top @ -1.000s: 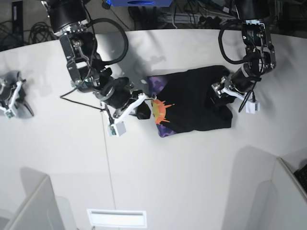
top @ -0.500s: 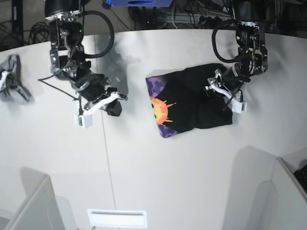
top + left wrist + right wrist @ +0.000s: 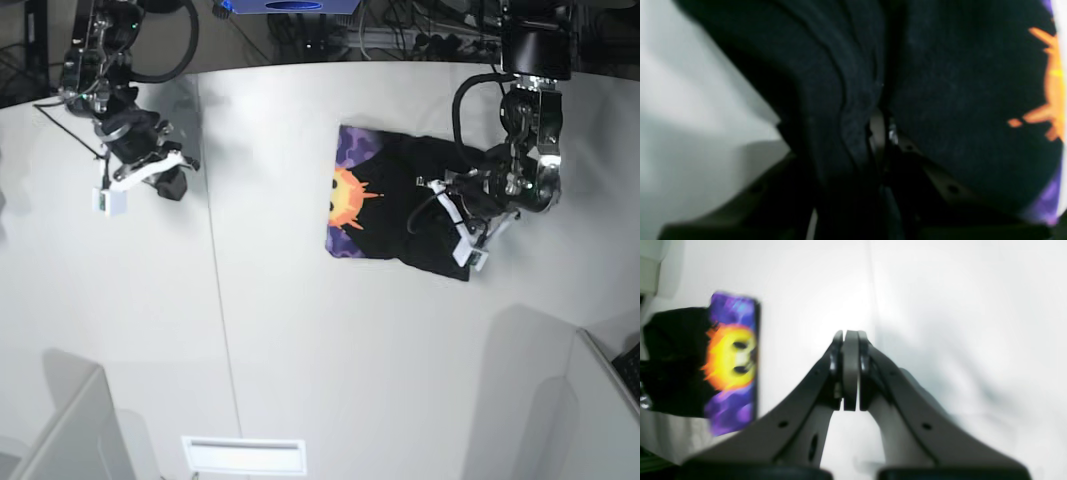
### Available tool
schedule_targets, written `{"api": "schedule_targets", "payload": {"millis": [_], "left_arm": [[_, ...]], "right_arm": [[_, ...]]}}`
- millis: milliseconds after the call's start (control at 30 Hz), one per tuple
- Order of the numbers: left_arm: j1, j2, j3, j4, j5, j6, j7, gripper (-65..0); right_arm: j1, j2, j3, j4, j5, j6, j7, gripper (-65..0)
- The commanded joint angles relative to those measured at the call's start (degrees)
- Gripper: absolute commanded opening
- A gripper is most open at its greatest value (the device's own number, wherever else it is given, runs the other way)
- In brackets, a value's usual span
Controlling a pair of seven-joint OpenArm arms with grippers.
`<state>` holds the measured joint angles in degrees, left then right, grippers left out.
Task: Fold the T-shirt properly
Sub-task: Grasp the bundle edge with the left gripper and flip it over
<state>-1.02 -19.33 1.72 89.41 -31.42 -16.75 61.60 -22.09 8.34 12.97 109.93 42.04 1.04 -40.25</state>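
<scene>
The T-shirt (image 3: 395, 205) lies folded into a rough black rectangle on the white table, with its orange sun and purple print (image 3: 347, 195) along the left edge. My left gripper (image 3: 432, 212) is at the shirt's right side, shut on a fold of black cloth. The left wrist view shows that fold of the T-shirt (image 3: 846, 100) running down between the fingers (image 3: 878, 131). My right gripper (image 3: 172, 185) hangs over bare table far to the left, shut and empty. In the right wrist view its tips (image 3: 850, 340) are pressed together, and the T-shirt (image 3: 730, 363) shows at the left.
A thin seam (image 3: 215, 300) runs front to back across the table. The table's curved far edge (image 3: 300, 66) has cables and dark equipment behind it. White panels stand at the front left (image 3: 70, 430) and front right (image 3: 590, 400), and a slot (image 3: 243, 455) sits at the front edge.
My right arm has drawn away from the shirt to the far left, gripper shut. My left gripper has closed on the shirt's right side, and the shirt has shifted and turned slightly.
</scene>
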Motion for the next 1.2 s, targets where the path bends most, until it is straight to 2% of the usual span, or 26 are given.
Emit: {"api": "schedule_targets", "payload": {"millis": [0,167,267,367,433,500,567,633,767,900,1067,1167], "left_arm": [[-1.7,-2.4,3.4,1.1,0.3,-0.1,0.2,-65.0],[-7.5,-8.8,20.7,0.9,0.5,-0.3,-1.8,-65.0],[-11.1,-12.4,30.0,0.9,0.8,-3.7,-6.4,-65.0],[-14.7,-14.1,39.3,0.8,5.4,-7.3,-10.8,-65.0],[-16.1,-14.2,43.9,0.8,10.3,-8.9,-13.3,-65.0],[-17.2,-13.9,47.4,0.5,15.8,-11.9,-15.2,-65.0],[-18.0,-13.5,49.0,-0.9,20.9,-15.1,-16.6,-65.0],[-19.2,-11.6,50.0,-2.7,24.5,-17.7,-18.3,-65.0],[-20.8,-9.2,50.1,-7.3,30.0,-23.2,-23.4,-65.0],[-21.4,-7.5,50.1,-12.7,32.8,-23.2,-32.0,-65.0],[-21.5,-4.6,50.3,-14.6,33.3,-23.2,-32.8,-65.0],[-22.5,-4.1,55.1,-14.5,33.3,-23.2,-32.9,-65.0]], "right_arm": [[-0.1,0.4,1.0,1.1,0.7,0.6,1.0,-65.0],[-2.5,0.3,4.5,1.1,0.7,0.6,1.0,-65.0],[-3.5,0.3,6.4,1.1,0.6,0.6,1.0,-65.0],[-4.5,0.0,8.9,1.0,0.7,0.6,1.0,-65.0],[-5.0,-1.8,11.0,1.0,0.5,0.5,1.0,-65.0],[-5.1,-3.8,14.0,0.9,0.4,0.5,0.6,-65.0],[-5.2,-5.2,15.9,0.8,0.3,0.6,0.6,-65.0],[-6.2,-6.1,16.9,0.8,0.3,0.6,0.7,-65.0],[-7.8,-6.3,17.0,0.8,0.3,0.5,1.0,-65.0],[-9.3,-6.4,17.0,0.8,0.3,0.2,1.1,-65.0],[-9.8,-8.8,20.0,0.7,0.3,0.2,1.2,-65.0],[-9.7,-9.7,21.7,0.7,0.2,0.5,1.1,-65.0]]}}
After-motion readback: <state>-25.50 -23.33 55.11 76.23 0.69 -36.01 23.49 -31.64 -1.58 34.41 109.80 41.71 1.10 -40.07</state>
